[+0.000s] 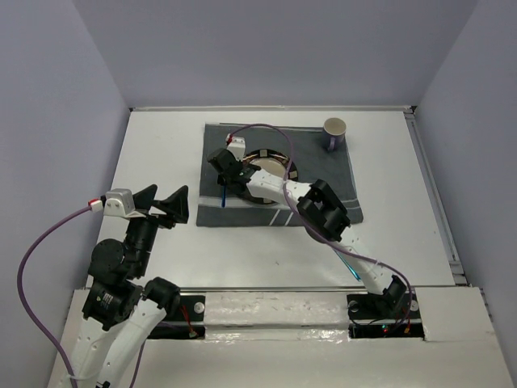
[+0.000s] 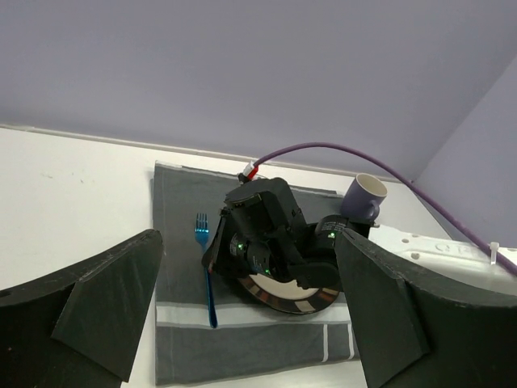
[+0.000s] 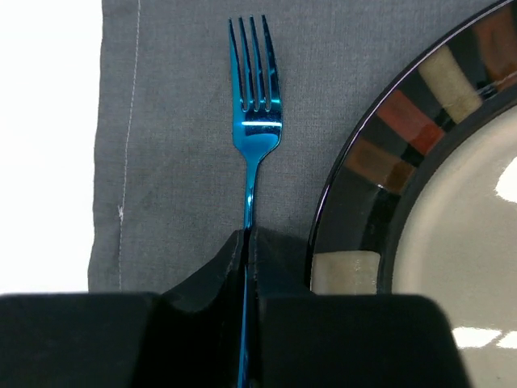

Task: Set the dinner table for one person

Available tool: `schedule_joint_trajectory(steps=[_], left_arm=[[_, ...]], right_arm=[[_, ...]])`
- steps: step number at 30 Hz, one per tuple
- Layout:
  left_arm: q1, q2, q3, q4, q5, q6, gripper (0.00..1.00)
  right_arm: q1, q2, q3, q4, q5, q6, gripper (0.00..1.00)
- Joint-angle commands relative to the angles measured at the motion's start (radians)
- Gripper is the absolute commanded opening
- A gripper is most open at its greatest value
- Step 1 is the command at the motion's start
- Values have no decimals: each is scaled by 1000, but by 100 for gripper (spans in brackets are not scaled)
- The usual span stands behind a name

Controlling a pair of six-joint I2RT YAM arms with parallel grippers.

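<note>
A blue fork [image 3: 257, 121] lies on a placemat [image 3: 178, 121] beside a plate [image 3: 380, 153].

Robot lab cell: white table [image 1: 242, 250], plain lavender walls [image 1: 266, 48], cabled arms [image 1: 117, 259].

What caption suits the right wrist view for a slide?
Right claw at the handle of a blue fork that lies on the grey placemat beside a patterned plate.
</note>
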Motion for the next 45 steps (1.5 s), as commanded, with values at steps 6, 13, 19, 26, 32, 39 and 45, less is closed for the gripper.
schedule_joint_trajectory(steps=[6, 13, 19, 26, 32, 39, 45], left_arm=[[-4, 1, 4, 41, -8, 8, 98], [-5, -1, 6, 39, 0, 9, 98], [-11, -39, 3, 41, 3, 11, 98], [-33, -51, 4, 61, 29, 14, 98], [-57, -76, 4, 53, 21, 15, 98], [-90, -80, 6, 46, 6, 19, 98], [-102, -86, 6, 35, -31, 22, 98]], right_arm=[[-3, -31, 121, 12, -66, -40, 48], [-3, -274, -70, 81, -138, -115, 55], [-3, -803, -710, 247, -117, -206, 45], [-43, -1323, -1342, -218, -164, 68, 37], [-83, -1616, -1493, -491, -209, 280, 49], [-161, -1475, -1429, -506, -160, 183, 56], [-327, -1372, -1421, -413, -296, -46, 54]])
